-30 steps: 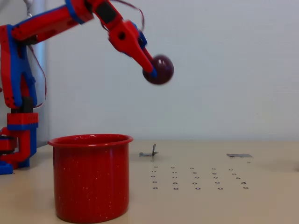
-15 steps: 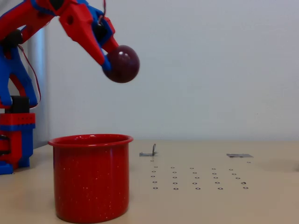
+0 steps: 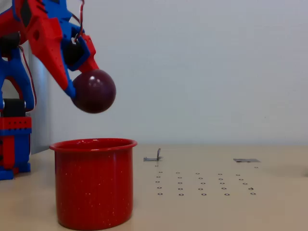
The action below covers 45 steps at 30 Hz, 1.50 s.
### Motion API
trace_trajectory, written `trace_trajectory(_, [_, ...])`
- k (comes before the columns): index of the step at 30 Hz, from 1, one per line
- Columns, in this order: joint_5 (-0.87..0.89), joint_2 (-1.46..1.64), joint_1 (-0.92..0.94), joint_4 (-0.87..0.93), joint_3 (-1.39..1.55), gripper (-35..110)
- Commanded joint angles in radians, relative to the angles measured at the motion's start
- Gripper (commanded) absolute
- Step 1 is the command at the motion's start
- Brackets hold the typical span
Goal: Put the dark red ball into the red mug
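I have the dark red ball (image 3: 94, 91) clamped in the gripper (image 3: 79, 91), fingers pinched on its left side, hanging in the air above the red mug (image 3: 94, 183). From this fixed view the ball sits over the mug's mouth, well clear of the rim; depth alignment I cannot judge.

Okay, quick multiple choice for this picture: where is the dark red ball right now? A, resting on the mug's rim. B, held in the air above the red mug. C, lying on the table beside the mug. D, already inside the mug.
B: the dark red ball sits clamped in the gripper jaws, with open air between it and the rim of the red mug below.
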Motion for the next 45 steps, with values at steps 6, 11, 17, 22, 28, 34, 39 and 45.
trace_trajectory(6, [-0.055, 0.067, 0.043, -0.192, 0.074, 21])
trace_trajectory(11, [-0.066, 0.057, 0.041, -0.364, 0.192, 21])
trace_trajectory(17, [-0.091, 0.058, 0.051, -0.522, 0.311, 23])
trace_trajectory(22, [-0.008, 0.055, 0.044, -0.623, 0.341, 35])
trace_trajectory(28, [-0.005, 0.052, 0.04, -0.68, 0.374, 36])
trace_trajectory(34, [0.114, 0.092, -0.002, -0.657, 0.365, 9])
trace_trajectory(39, [0.445, 0.242, -0.103, -0.434, 0.318, 1])
trace_trajectory(45, [0.931, 0.502, -0.291, -0.321, 0.413, 0])
